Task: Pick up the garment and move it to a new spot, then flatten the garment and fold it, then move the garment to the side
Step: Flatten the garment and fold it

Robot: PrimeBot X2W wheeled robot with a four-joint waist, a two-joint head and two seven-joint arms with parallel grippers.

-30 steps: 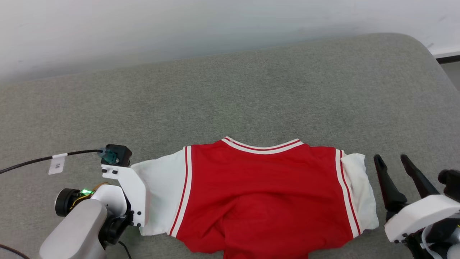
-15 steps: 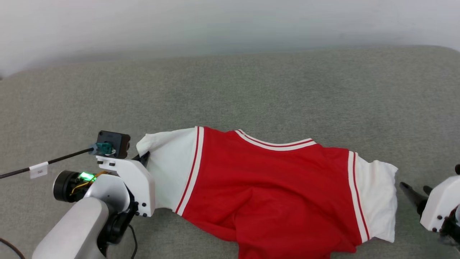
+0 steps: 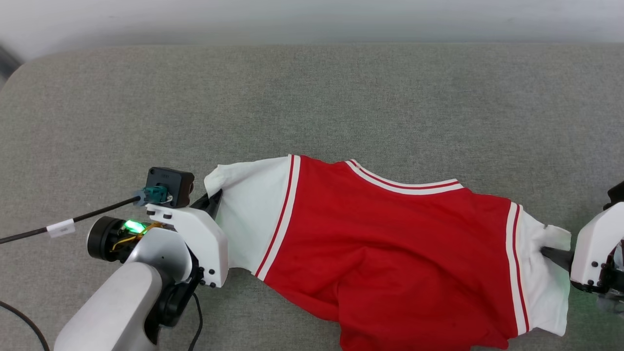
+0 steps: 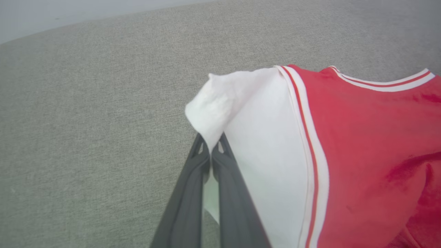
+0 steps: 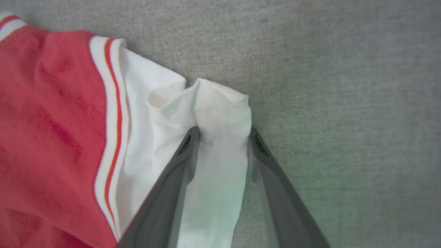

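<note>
The garment (image 3: 390, 248) lies spread on grey surface (image 3: 312, 97), near edge. The left gripper (image 4: 210, 153) is pinched together on its left sleeve. The right gripper (image 5: 223, 136) has fingers apart, right sleeve edge between them.

Red garment (image 3: 390, 234) with white sleeves, red-white striped trim, on grey surface (image 3: 341, 97)

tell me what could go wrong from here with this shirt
1. The left tool pinches only the edge of the garment's white sleeve, so a firm pull could slip it free.
2. The right tool stands open astride a bunched fold of the other sleeve. Closing there may catch just that fold, so the garment would likely lift crooked.
</note>
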